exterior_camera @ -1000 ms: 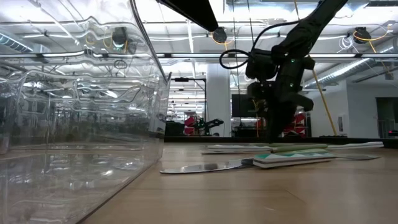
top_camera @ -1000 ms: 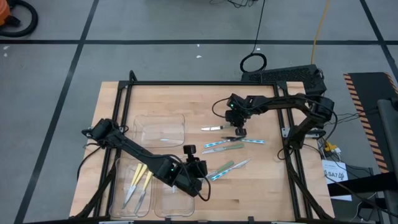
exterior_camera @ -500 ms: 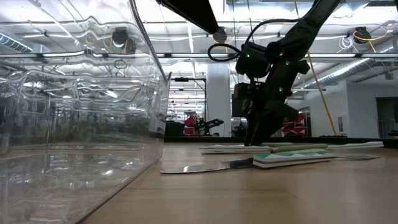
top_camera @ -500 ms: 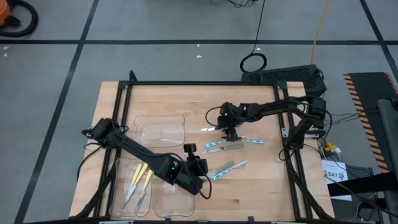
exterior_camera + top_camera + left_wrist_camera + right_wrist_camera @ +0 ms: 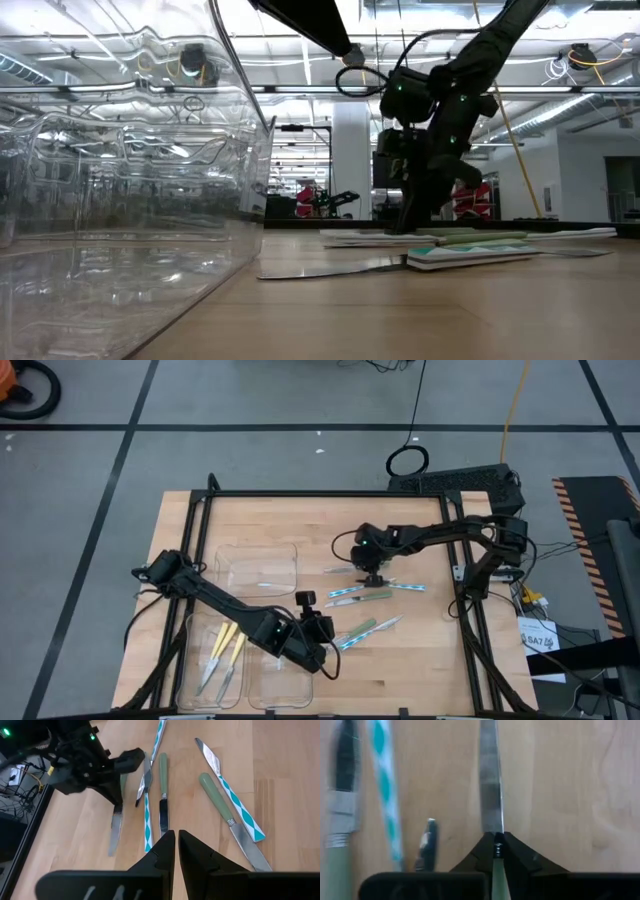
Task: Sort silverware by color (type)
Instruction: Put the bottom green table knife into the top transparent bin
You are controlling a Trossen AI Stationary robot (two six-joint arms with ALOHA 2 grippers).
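Right gripper (image 5: 373,574), low over the table's mid-right area, fingers clamped on a pale green handle of a knife (image 5: 492,775); blade lies flat on the wood, pointing away from the wrist cam, and in the high view points toward the trays. Just beside it, toward the table's front: a cluster w/ one green-handled knife (image 5: 372,596), one blue-patterned piece (image 5: 344,592) and another blue-patterned piece (image 5: 408,587), all flat, close together; whether they touch cannot be told. Nearest obstacles to the right gripper are these pieces, seen blurred alongside in the right wrist view. Further front, near the left gripper (image 5: 172,851): a second green-handled knife (image 5: 227,814) and a blue-diamond knife (image 5: 235,797), crossing or touching at the handle end. Left gripper hovers above the front centre of the table, fingers together, nothing between them; its arm lies across the clear trays. Trays: three visible, clear plastic, on the table's left half. Rear tray (image 5: 258,567) holds what looks like one pale blue piece; front-left tray (image 5: 190,660) holds three yellow-handled utensils (image 5: 225,651), side by side; front-middle tray (image 5: 262,678) is partly hidden by the left arm, contents not readable. Count on open wood per left wrist view: three green-handled, three blue-patterned.
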